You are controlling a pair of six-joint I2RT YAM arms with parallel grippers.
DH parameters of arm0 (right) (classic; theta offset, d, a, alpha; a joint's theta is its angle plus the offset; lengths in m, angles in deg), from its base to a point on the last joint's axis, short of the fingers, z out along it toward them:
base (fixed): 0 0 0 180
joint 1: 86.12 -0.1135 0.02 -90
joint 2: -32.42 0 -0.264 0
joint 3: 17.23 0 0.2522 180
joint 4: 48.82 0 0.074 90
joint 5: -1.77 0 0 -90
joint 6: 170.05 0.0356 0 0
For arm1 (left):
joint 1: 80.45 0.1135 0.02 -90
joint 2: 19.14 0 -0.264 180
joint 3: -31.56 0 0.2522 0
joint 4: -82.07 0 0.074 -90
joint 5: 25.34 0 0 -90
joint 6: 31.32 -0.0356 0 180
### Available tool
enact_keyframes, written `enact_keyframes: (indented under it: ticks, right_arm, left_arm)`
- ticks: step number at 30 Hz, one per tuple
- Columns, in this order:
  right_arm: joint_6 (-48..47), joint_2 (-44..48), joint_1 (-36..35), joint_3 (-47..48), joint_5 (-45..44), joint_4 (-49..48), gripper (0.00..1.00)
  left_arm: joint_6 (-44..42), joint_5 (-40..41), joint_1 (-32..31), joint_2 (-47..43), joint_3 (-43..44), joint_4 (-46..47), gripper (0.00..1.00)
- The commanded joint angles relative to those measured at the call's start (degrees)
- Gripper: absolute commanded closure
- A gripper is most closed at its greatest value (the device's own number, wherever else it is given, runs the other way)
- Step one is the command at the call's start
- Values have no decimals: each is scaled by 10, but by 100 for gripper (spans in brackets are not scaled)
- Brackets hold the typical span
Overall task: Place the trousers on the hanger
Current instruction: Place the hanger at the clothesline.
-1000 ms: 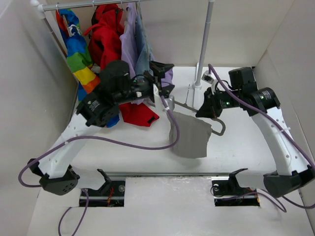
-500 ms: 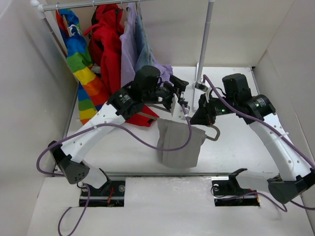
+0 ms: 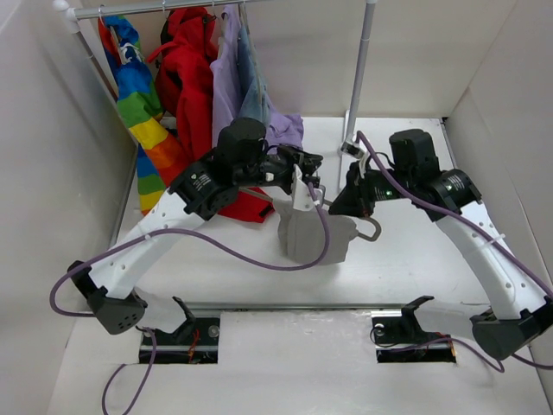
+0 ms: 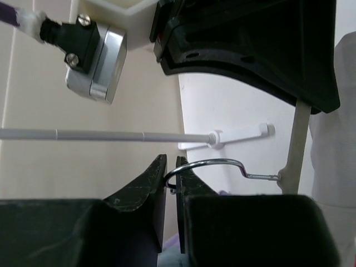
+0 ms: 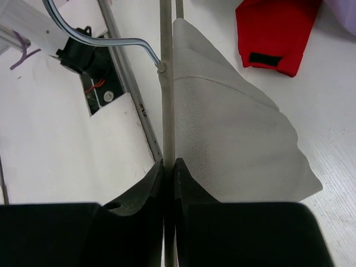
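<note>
The grey-beige trousers (image 3: pixel 311 235) hang folded over the slim grey hanger (image 3: pixel 373 230), held in the air at mid-table. My left gripper (image 3: pixel 312 185) is above their left side. In the left wrist view it (image 4: pixel 171 160) is shut on the hanger's metal hook (image 4: pixel 222 163), and the trousers (image 4: pixel 334 139) show at the right edge. My right gripper (image 3: pixel 344 201) holds the hanger's right part. Seen from the right wrist, it (image 5: pixel 169 162) is shut on the pale hanger rod (image 5: pixel 166 100), with the trousers (image 5: pixel 233 144) draped beside it and the hook (image 5: pixel 100 36) beyond.
A clothes rail (image 3: pixel 147 9) at the back left carries a rainbow garment (image 3: pixel 138 95), a red coat (image 3: pixel 194 78) and a lilac garment (image 3: pixel 226 82). Its pale upright pole (image 3: pixel 359 78) stands behind the grippers. White walls close in on both sides.
My left arm has moved down a little and closed its jaws on the hook. The hanger with the trousers has drifted left and slightly back.
</note>
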Motion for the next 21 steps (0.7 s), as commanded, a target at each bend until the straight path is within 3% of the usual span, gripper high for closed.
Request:
enact_keyframes:
  ticks: [1, 6, 10, 13, 17, 21]
  right_arm:
    - [32, 17, 11, 2, -22, -52, 100]
    - [61, 24, 33, 2, -67, -52, 100]
    - [89, 30, 33, 8, -157, -52, 100]
    - [102, 35, 33, 14, -172, -69, 100]
    - [116, 40, 18, 14, -191, -89, 100]
    - [124, 51, 10, 19, -225, -84, 100]
  left_arm:
    - [32, 71, -7, -22, -9, -4, 100]
    - [86, 259, -13, -1, 15, -26, 100]
    - [125, 338, -13, 42, 73, -95, 100]
    - [144, 343, -13, 56, 81, -103, 100]
    - [144, 351, -26, 50, 48, -42, 100]
    - [161, 384, -39, 64, 62, -58, 99]
